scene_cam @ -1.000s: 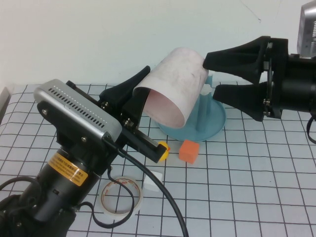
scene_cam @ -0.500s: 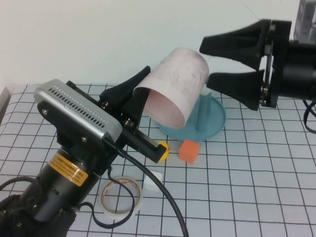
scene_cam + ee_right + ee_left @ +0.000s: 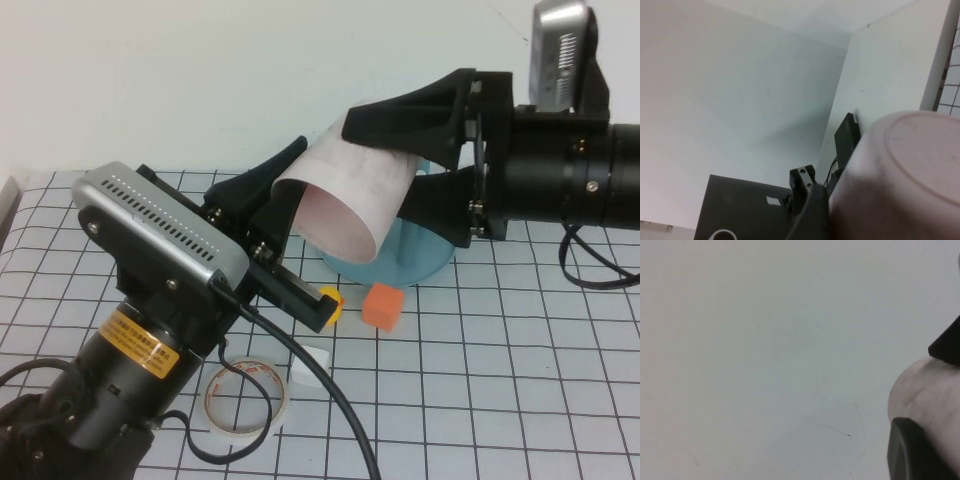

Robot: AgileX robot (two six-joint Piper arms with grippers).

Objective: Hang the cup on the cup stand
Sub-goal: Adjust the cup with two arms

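The pale pink cup hangs tilted in the air, its mouth turned down and toward the camera. My left gripper is shut on the cup's rim, one finger outside and one inside. My right gripper is open, with its two fingers above and below the cup's closed end. The blue cup stand sits on the table right behind and under the cup; its pegs are mostly hidden. The left wrist view shows the cup beside a dark finger. The right wrist view shows the cup's base filling the corner.
An orange cube and a small yellow object lie in front of the stand. A tape roll and a white block lie nearer, beside my left arm's cable. The table has a grid cloth.
My right gripper has moved left, from beside the cup's closed end to straddling it. The left gripper and the cup have stayed still.
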